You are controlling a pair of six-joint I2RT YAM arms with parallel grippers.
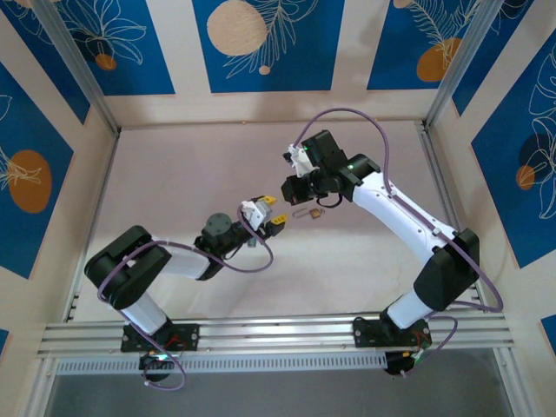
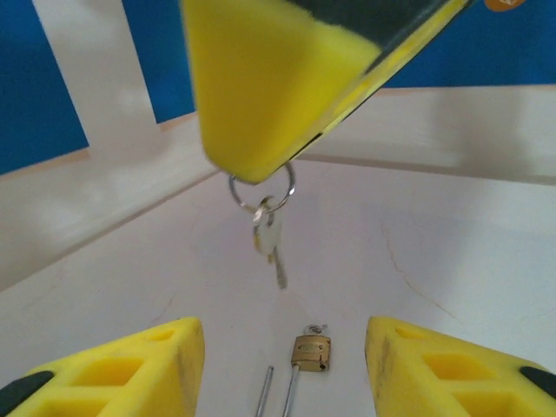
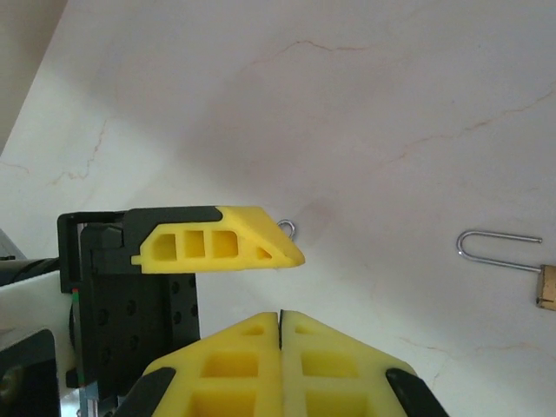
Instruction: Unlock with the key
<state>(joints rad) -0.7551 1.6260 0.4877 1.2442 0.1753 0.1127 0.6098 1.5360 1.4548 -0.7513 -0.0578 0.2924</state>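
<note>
The small brass padlock lies on the pale table, between the wide-apart yellow fingers of my left gripper, which is open. One leg of its silver shackle enters the body and the other ends short of it. Just above, my right gripper is shut on a key ring. A pale key dangles from the ring, clear of the lock. The key's pale head is visible. From the top view, the left gripper and right gripper meet to the left of the padlock.
The left gripper's finger reaches across just beyond my right fingertips. Blue patterned walls and aluminium posts enclose the table. Bare tabletop lies all round the lock.
</note>
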